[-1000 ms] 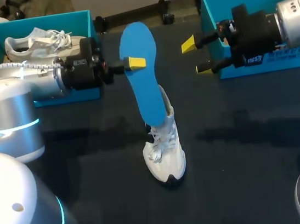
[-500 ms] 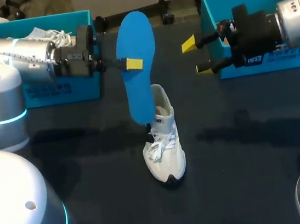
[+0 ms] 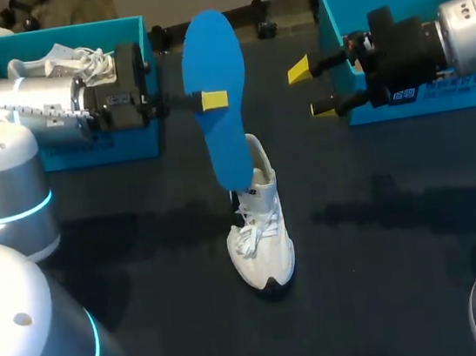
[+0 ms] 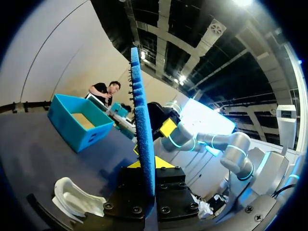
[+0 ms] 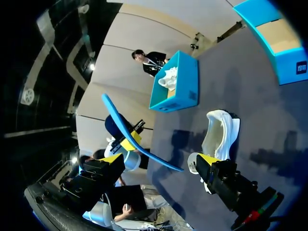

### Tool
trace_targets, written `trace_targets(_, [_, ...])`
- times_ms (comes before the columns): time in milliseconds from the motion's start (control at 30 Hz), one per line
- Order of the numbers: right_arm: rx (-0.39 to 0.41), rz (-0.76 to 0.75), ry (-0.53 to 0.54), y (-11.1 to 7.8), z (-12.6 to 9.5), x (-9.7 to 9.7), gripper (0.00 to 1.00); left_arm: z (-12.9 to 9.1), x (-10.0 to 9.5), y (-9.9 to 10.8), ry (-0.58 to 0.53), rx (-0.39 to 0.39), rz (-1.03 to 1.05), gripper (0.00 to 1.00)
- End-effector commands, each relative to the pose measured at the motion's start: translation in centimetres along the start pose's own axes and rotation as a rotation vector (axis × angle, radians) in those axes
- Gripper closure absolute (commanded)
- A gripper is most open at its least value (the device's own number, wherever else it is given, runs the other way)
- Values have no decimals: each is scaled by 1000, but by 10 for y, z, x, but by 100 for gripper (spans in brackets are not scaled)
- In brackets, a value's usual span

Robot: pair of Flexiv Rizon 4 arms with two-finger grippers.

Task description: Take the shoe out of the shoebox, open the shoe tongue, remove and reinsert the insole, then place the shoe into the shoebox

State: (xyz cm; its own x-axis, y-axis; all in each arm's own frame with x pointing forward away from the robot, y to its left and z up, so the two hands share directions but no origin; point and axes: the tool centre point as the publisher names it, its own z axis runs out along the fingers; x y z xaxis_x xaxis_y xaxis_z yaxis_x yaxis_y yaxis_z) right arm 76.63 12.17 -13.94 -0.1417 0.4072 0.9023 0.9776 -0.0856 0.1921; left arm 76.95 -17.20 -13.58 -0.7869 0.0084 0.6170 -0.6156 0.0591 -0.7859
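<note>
the left gripper (image 3: 210, 101) is clamped on a flat blue insole (image 3: 212, 50), its yellow-tipped fingers pinching the sheet from both faces about midway along its length. the insole is held at a slant in that grip, one rounded end rising above the gripper and the other hanging down below it. in the left wrist view the insole runs edge-on straight out between the fingers.

a white lace-up sneaker (image 3: 260, 228) stands on its sole on the dark tabletop (image 3: 394, 298), below the left gripper and a little ahead of it, with its toe toward the robot and its mouth open upward. in the head view the insole's lower end overlaps the sneaker's heel opening. whether it touches the sneaker cannot be told.

the right gripper (image 3: 311, 89) faces the left gripper from well apart, its two fingers spread wide and holding nothing. a teal open-topped shoebox (image 3: 329, 17) sits behind the right gripper. a second teal open-topped shoebox (image 3: 111, 149) sits behind the left gripper's wrist, with another white sneaker (image 3: 56, 60) lying inside it.
</note>
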Motion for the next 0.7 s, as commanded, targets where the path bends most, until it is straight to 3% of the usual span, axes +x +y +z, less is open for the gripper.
trace_targets(33, [-2,1,-1,0,2,0,0,-1,2,2,-4,3,1,100])
trace_targets(400, [-2,1,-1,0,2,0,0,-1,2,2,-4,3,1,100])
trace_targets(700, [-2,1,-1,0,2,0,0,-13,-3,-12,12,49,392,100])
